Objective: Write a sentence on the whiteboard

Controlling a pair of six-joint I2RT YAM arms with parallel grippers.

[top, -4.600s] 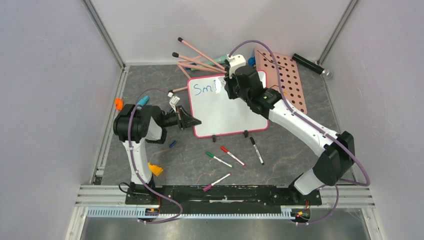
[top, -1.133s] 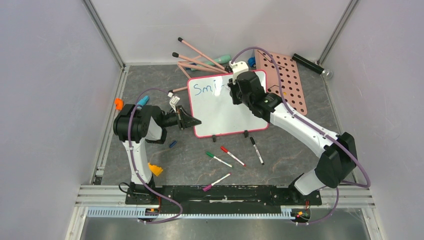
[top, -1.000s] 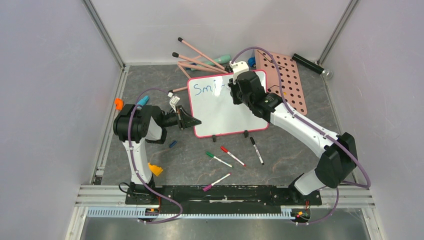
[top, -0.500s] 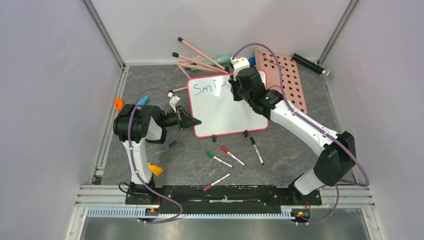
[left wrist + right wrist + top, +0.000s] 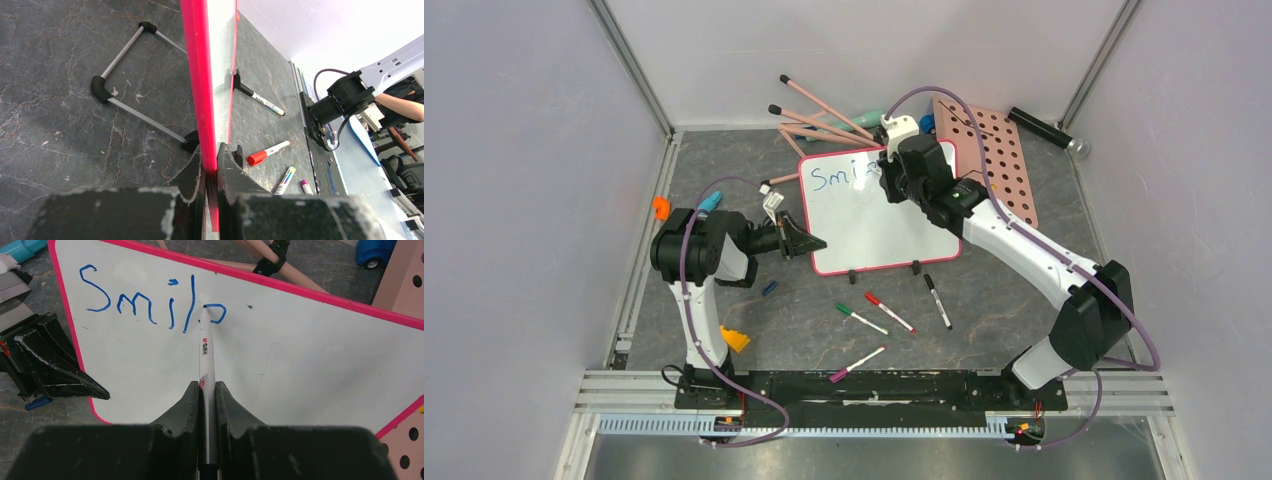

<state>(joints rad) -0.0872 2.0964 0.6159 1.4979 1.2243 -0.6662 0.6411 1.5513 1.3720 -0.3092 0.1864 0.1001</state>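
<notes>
Before the whiteboard (image 5: 874,228) lie markers (image 5: 890,312); pegboard (image 5: 1006,165) to its right, sticks (image 5: 819,113) behind.

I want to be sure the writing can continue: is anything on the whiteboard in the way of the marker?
Nothing visible. The right gripper holds the marker with its tip on the whiteboard; the surface to its right carries no object.
</notes>
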